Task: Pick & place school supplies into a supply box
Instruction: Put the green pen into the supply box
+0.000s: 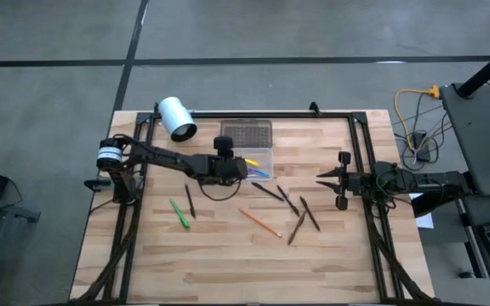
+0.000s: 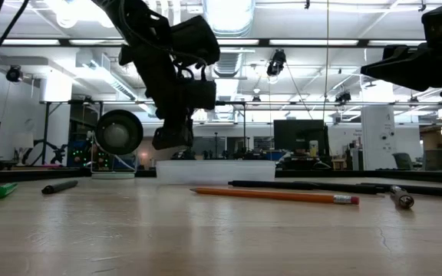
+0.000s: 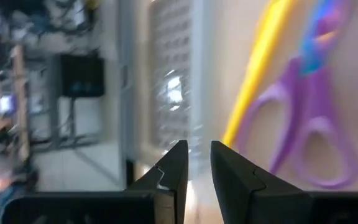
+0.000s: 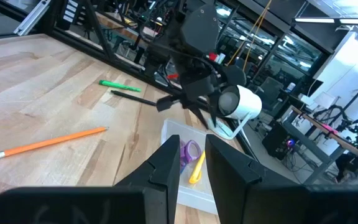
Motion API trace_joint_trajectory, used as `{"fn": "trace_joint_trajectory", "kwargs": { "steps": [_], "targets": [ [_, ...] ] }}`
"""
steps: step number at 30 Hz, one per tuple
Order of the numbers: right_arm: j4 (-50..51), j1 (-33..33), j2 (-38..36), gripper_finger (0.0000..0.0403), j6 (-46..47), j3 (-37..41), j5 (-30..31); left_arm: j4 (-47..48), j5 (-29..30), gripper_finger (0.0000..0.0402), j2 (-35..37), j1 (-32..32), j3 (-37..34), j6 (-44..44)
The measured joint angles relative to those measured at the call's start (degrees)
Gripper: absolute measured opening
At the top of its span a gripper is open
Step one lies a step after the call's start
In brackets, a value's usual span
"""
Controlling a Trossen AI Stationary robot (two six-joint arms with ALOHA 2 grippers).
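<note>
The clear supply box (image 1: 262, 157) lies near the table's far middle, with its grey dotted lid (image 1: 247, 133) on the table behind it. Inside the box lie purple-handled scissors (image 3: 309, 124) and a yellow pen (image 3: 260, 56). My left gripper (image 3: 197, 146) hovers over the box's left end (image 1: 247, 168), tilted downward. It is open by a small gap, with nothing between the fingers. On the table lie a green pen (image 1: 179, 212), an orange pencil (image 1: 259, 223) and several dark pens (image 1: 289, 202). My right gripper (image 1: 320, 180) waits open at the table's right side.
A white cylinder (image 1: 177, 117) stands at the far left corner, just left of the lid. A black frame (image 1: 253, 115) runs along the table's far edge and down both sides. The loose pens lie spread over the table's middle, between the two arms.
</note>
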State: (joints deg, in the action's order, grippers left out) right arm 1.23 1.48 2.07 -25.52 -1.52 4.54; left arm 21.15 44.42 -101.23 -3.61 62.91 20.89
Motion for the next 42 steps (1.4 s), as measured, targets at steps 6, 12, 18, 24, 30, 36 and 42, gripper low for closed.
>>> {"fn": "trace_joint_trajectory", "kwargs": {
  "steps": [6, 12, 18, 24, 30, 36, 42],
  "targets": [
    [0.0, 0.0, 0.0, 0.0068, 0.0, 0.0, 0.0, 0.0, -11.6, 0.0054, 0.0, 1.3, 1.8, 2.3],
    [0.0, 0.0, 0.0, 0.0068, 0.0, 0.0, 0.0, 0.1, -16.7, 0.0054, 0.0, 3.2, 2.3, 5.2],
    [0.0, 0.0, 0.0, 0.0068, 0.0, 0.0, 0.0, 3.8, -20.5, 0.0054, 0.0, 6.3, 2.5, 6.7],
    [0.0, 0.0, 0.0, 0.0068, 0.0, 0.0, 0.0, 5.0, -20.9, 0.0054, 0.4, 10.1, 2.7, 6.7],
    [0.0, 0.0, 0.0, 0.0068, 0.0, 0.0, 0.0, 6.5, -20.9, 0.0054, 1.0, 10.7, 2.7, 4.6],
    [0.0, 0.0, 0.0, 0.0068, 0.0, 0.0, 0.0, 10.1, -23.4, 0.0054, 1.4, 11.0, 2.6, -0.1],
    [0.0, 0.0, 0.0, 0.0068, 0.0, 0.0, 0.0, 16.2, -31.6, 0.0054, 4.2, 13.2, 1.0, -4.1]
  ]
}}
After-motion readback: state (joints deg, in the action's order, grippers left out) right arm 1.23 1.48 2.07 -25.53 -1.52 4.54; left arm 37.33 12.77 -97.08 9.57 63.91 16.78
